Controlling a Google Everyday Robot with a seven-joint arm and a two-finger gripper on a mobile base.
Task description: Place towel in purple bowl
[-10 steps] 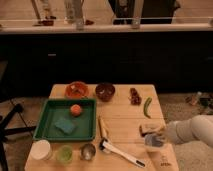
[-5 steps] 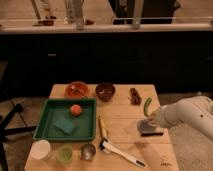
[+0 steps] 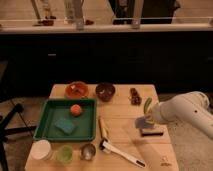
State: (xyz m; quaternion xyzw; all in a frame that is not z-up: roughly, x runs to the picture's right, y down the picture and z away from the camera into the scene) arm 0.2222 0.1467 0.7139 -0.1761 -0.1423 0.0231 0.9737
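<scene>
The purple bowl (image 3: 105, 91) is dark and stands at the back middle of the wooden table (image 3: 120, 117). The towel (image 3: 141, 122) is a small grey cloth at the table's right side. My gripper (image 3: 146, 125) is at the end of the white arm (image 3: 182, 112) that comes in from the right. It is shut on the towel and holds it well above the table, to the right of and nearer than the purple bowl. A dark patch (image 3: 152, 133) lies right below it.
An orange bowl (image 3: 76, 90) sits left of the purple bowl. A green tray (image 3: 50, 125) holds an orange fruit (image 3: 75, 110) and a blue sponge (image 3: 65, 126). A green pepper (image 3: 147, 105), a brown snack (image 3: 135, 95), a yellow stick (image 3: 102, 127), a white brush (image 3: 122, 153) and three cups (image 3: 64, 152) also stand on the table.
My gripper has moved from the table's front right corner up and to the left, with the grey towel moving along with it. Nothing else has moved.
</scene>
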